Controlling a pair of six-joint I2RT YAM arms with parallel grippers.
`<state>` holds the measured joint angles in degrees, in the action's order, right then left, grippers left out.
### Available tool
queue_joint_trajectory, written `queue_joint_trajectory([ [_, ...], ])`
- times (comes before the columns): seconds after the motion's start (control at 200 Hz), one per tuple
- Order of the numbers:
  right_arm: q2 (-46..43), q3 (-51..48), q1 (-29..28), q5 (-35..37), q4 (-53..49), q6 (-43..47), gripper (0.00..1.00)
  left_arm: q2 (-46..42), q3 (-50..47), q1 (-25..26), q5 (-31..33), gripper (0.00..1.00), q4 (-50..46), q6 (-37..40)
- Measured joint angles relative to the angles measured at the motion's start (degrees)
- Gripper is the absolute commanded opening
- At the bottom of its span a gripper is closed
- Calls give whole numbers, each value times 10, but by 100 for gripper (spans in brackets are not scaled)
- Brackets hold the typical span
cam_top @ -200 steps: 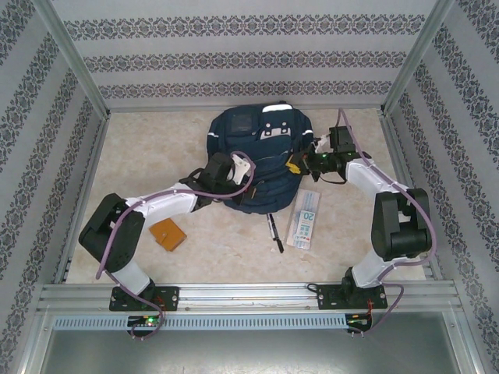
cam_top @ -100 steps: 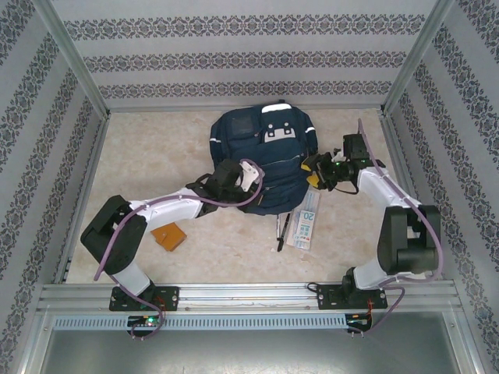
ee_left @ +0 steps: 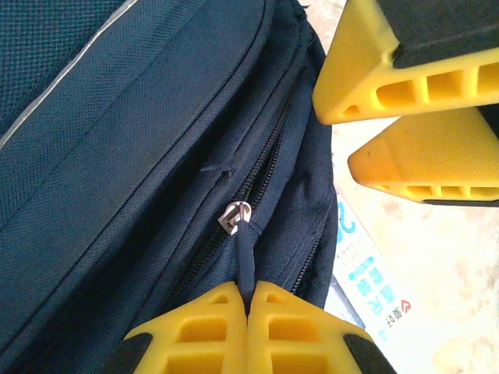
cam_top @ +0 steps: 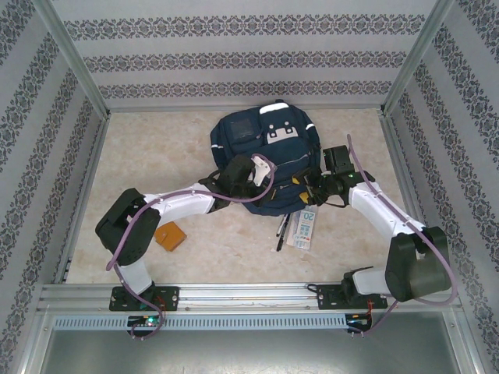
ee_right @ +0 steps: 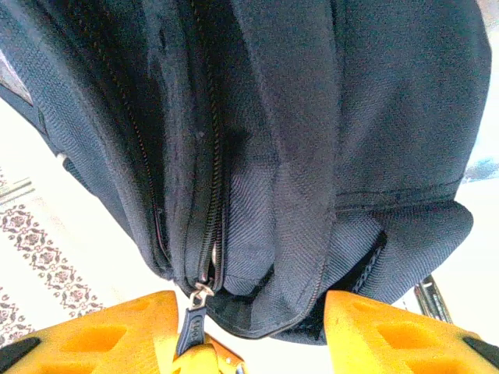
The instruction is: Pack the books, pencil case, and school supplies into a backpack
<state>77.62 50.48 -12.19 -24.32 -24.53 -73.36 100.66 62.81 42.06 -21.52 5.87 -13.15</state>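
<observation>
No item is seen packed. The zipper pull (ee_left: pixel 246 265) of the large navy-blue fabric backpack (cam_top: pixel 263 152) is pinched by left jaws; right jaws are spread.

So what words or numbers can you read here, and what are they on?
"20": big blue print on the flat clear pack, seen from above.
Small blue characters lower on the same pack, in the left wrist view: too blurred to read.
White patches on the backpack: too small to tell if they carry any print.
</observation>
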Motion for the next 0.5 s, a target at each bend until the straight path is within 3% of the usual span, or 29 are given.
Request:
queue_joint_trajectory([
  [0.26, 77, 54, -29, 4, 8, -3, 42, 0, 0, 0, 0, 0, 0, -6],
  [0.39, 105, 69, -41, 6, 14, -8, 14, 0, -1, 0, 5, 0, 0, -6],
  [0.5, 120, 76, -41, 2, 15, 0, 0, 0, -8, 0, 12, 0, 0, -6],
])
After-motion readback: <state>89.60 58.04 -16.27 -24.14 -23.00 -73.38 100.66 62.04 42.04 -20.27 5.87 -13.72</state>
